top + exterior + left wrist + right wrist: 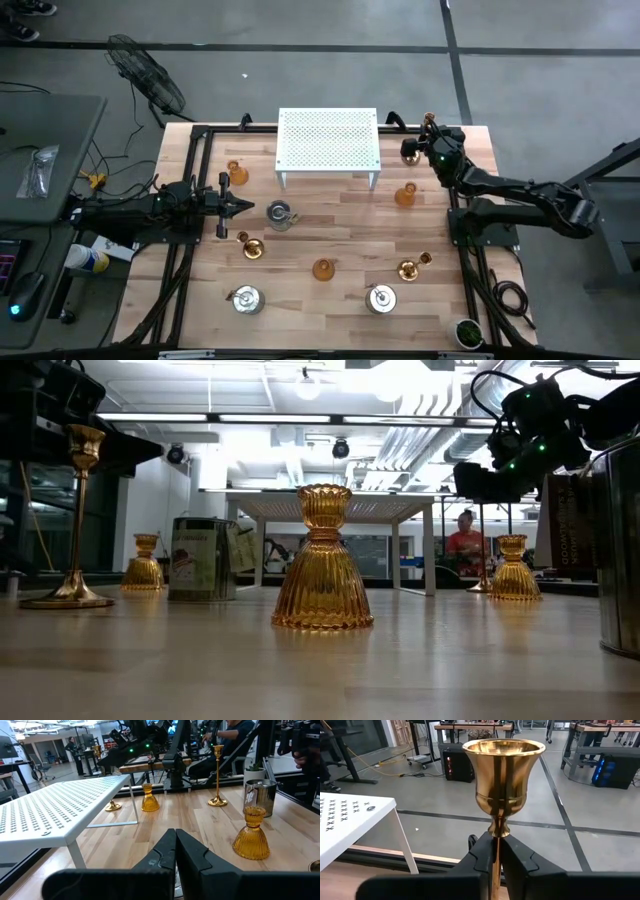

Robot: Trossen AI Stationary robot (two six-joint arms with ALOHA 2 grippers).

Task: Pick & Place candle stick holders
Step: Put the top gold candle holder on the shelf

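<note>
A polished, mirror-bright gold metal candlestick (502, 780) sits between matt black plastic fingers (520, 862). Ribbed glossy amber glass holder (322, 560) stands on a smooth pale wood table (450, 670). White perforated painted-metal rack (328, 140).

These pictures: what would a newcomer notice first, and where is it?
First, the right gripper shut on the stem of a gold candlestick at the table's far right corner, beside the white rack. Next, the amber holder standing mid-table, large in the low view. The left gripper waits shut near a silvery pot.

A white perforated rack (328, 142) stands on the wooden table (330, 240).
</note>
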